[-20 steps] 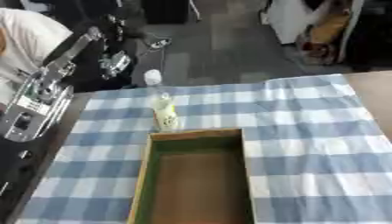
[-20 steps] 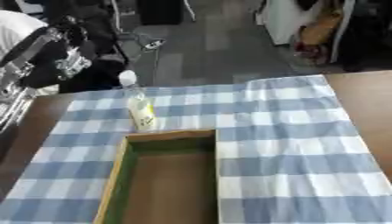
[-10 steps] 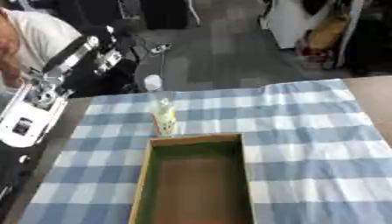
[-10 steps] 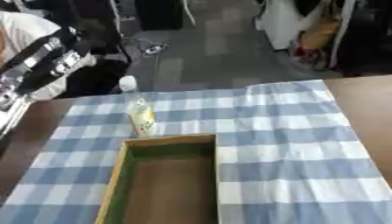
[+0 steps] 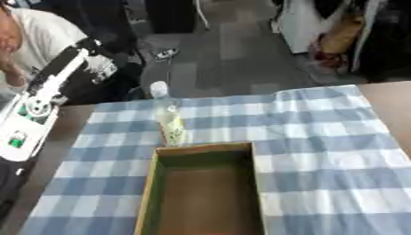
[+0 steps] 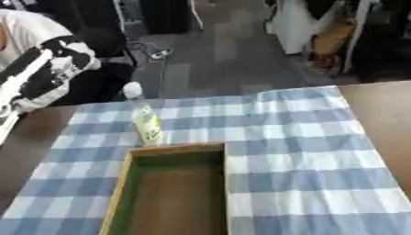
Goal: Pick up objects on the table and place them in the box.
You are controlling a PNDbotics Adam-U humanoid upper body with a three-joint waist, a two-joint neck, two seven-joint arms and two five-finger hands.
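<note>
A clear plastic bottle [image 5: 170, 123] with a white cap and yellowish label stands upright on the blue-and-white checked cloth [image 5: 321, 133]. It is just beyond the far left corner of the box. The box [image 5: 202, 148] is a long open wooden one with green inner walls, lying near the front; nothing shows inside it. My left arm [image 5: 44, 98] comes in raised from the left edge. Its hand [image 5: 95, 64] hangs above the table's far left corner, left of the bottle and apart from it. The right hand shows in neither view.
Bare brown table [image 5: 395, 103] shows right of the cloth and along the left edge. Beyond the far edge are grey floor, dark chairs, and a seated person in a white shirt [image 6: 28, 27] at the upper left.
The whole picture has shifted, so the camera has moved. The bottle and box keep their places on the cloth. My left arm stays raised at the left.
</note>
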